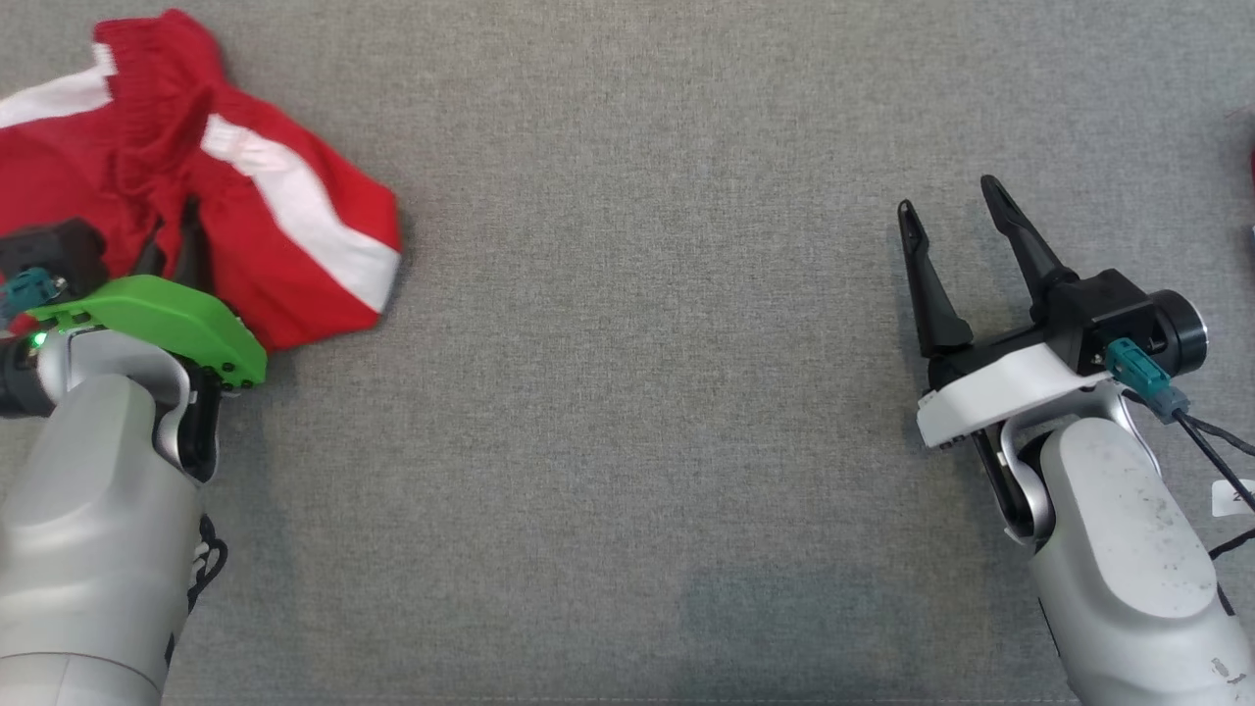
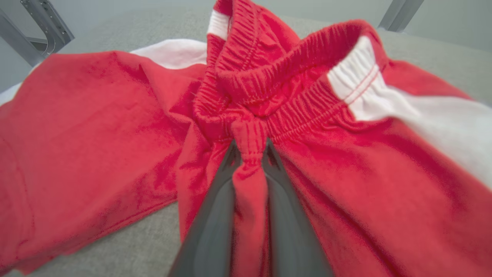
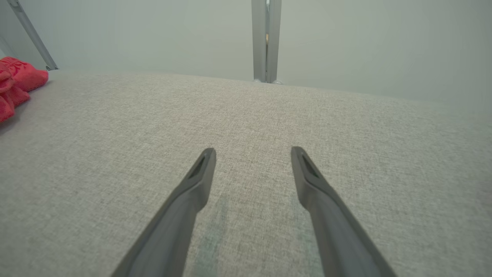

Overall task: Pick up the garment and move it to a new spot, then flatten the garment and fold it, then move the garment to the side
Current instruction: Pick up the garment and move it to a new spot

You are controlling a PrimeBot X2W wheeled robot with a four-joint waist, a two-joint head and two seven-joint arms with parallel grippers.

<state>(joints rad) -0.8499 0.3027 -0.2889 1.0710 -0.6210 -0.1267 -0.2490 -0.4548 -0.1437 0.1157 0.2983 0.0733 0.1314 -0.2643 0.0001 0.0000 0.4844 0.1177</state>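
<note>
The garment (image 1: 284, 211) is a pair of red shorts with white side stripes, lying bunched at the far left of the grey table. My left gripper (image 2: 250, 148) is shut on a fold of the garment (image 2: 115, 154) just below the elastic waistband, red cloth pinched between both dark fingers. In the head view the left gripper (image 1: 172, 240) has its fingers buried in the cloth, under the green wrist cover. My right gripper (image 1: 946, 211) stands open over bare table at the right, nothing between its fingers (image 3: 203, 165). A red edge of the garment (image 3: 17, 82) lies far to its left.
The grey fabric table top (image 1: 637, 392) stretches between the two arms. Metal frame posts (image 3: 266, 40) rise behind the table's far edge. A cable (image 1: 1211, 441) hangs from the right wrist. A sliver of something red (image 1: 1252, 162) sits at the right border.
</note>
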